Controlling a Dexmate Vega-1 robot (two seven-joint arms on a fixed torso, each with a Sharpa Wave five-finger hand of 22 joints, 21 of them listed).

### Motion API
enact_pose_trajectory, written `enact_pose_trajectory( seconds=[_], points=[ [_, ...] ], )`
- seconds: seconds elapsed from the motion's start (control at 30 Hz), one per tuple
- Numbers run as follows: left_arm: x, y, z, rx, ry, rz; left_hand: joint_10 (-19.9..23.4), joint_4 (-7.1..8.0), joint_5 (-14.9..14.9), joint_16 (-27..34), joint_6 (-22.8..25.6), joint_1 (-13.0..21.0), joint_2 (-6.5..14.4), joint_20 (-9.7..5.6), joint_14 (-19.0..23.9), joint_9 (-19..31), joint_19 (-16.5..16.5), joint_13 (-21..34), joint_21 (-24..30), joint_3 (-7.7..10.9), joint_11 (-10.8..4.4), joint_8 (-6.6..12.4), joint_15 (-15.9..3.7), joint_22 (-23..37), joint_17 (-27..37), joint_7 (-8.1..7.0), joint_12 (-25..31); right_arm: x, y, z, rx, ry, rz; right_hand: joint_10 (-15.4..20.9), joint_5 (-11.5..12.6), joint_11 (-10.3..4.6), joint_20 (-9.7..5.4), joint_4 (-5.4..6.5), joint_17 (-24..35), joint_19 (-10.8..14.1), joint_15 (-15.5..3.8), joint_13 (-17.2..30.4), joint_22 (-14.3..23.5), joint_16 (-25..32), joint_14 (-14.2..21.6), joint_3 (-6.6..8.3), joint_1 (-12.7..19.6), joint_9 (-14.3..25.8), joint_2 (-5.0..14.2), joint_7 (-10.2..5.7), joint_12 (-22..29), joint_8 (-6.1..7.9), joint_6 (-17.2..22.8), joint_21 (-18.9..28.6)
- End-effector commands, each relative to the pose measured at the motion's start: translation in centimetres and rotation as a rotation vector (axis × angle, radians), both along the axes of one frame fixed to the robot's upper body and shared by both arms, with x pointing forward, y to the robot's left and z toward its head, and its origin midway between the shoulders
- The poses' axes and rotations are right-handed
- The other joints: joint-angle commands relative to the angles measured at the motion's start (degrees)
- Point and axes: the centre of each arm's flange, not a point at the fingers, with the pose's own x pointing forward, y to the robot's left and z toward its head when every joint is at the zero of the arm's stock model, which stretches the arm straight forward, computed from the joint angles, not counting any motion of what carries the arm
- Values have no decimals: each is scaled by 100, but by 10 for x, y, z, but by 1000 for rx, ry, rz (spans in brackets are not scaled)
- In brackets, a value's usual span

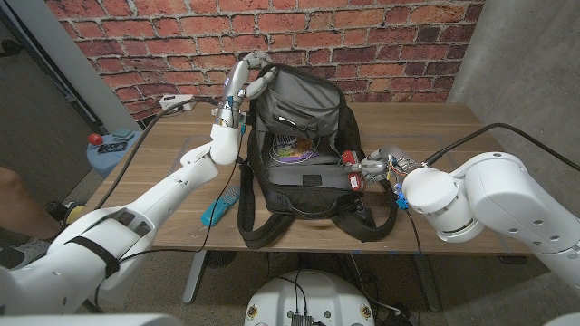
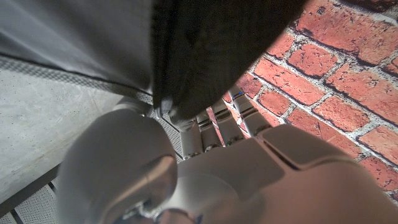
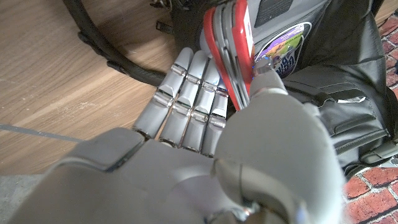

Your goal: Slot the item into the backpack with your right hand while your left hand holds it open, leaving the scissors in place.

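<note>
A dark grey backpack [image 1: 304, 154] lies on the wooden surface [image 1: 435, 122] in front of the brick wall [image 1: 362, 36], its main compartment gaping toward the robot and its black straps [image 1: 258, 222] trailing over the near edge. The left hand [image 1: 243, 91] is raised at the top left rim of the bag and grips the fabric there, lifting the upper flap so the mouth stays wide; in the left wrist view the fingers [image 2: 211, 134] curl around the dark fabric edge [image 2: 186, 68] with the bricks behind. Inside the opening a colourful printed packet, ringed by a thin white cord, shows against the lining. The right hand [image 1: 367, 167] sits at the right side of the opening, just above the front pocket, and pinches a flat red-edged item [image 1: 352, 172] between thumb and fingers. In the right wrist view that red item [image 3: 231, 50] stands on edge, pressed between the thumb [image 3: 267, 78] and the straightened, close-set fingers [image 3: 193, 93], its far end already at the backpack's mouth near the printed packet [image 3: 283, 53]. On the surface left of the bag, beside a strap, lies a teal-handled tool [image 1: 220, 208] that may be the scissors, too small to tell for sure. A blue stool with a red knob [image 1: 109, 145] stands beyond the table's left end.
</note>
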Motion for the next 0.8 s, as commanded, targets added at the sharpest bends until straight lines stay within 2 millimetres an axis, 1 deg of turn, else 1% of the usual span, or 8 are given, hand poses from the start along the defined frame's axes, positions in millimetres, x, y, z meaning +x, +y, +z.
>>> enact_pose_trajectory(
  seconds=[0.03, 0.27, 0.4, 0.57, 0.8],
  points=[
    [0, 2, -2, -18, -9, -13, 3, -3, 44, -29, -33, 62, 76, -1, 40, 27, -14, 25, 42, 39, -33, 41, -9, 7, 12, 19, -5, 4, 14, 6, 2, -7, 33, 188, 10, -131, 20, -16, 11, 22, -557, 11, 10, -15, 65, 11, 166, 21, 178, -64, 21, 17, 143, 18],
    [0, 4, -5, -33, -10, -17, -2, -3, 47, -32, -26, 62, 76, 5, 33, 15, -15, 27, 43, 41, -30, 45, -3, 7, 12, 15, -7, 12, 23, 9, 1, 0, 62, 174, 6, -110, 29, -14, 30, 22, -539, 5, 10, -20, 60, 1, 167, 21, 182, -48, 15, 10, 148, 23],
    [-1, 6, -6, -43, -12, -18, -1, -5, 50, -33, -23, 61, 71, 0, 35, 14, -17, 21, 43, 44, -24, 52, -8, 7, 9, 6, -10, 14, 28, 10, -13, -1, 80, 176, 3, -124, 34, -12, 32, 22, -537, -8, 10, -32, 57, -5, 166, 20, 182, -54, 10, 6, 151, 25],
    [-3, 6, -7, -45, -17, -24, -3, -5, 50, -30, -26, 62, 76, 7, 30, 14, -18, 24, 43, 39, -28, 59, -8, 7, 16, 19, -10, 19, 34, 10, -28, 5, 104, 173, 2, -96, 38, -11, 37, 17, -539, -27, 10, -37, 63, -11, 169, 21, 187, -44, 0, -2, 148, 26],
    [-6, 7, -8, -55, -23, -30, -9, 2, 53, -27, -37, 58, 87, 8, 26, 13, -21, 20, 43, 38, -17, 65, 1, 7, 22, 14, -15, 29, 40, 10, -48, -2, 125, 179, 0, -116, 40, -10, 35, 15, -535, -40, 10, -46, 75, -17, 172, 24, 192, -49, -3, -7, 146, 29]
  ],
)
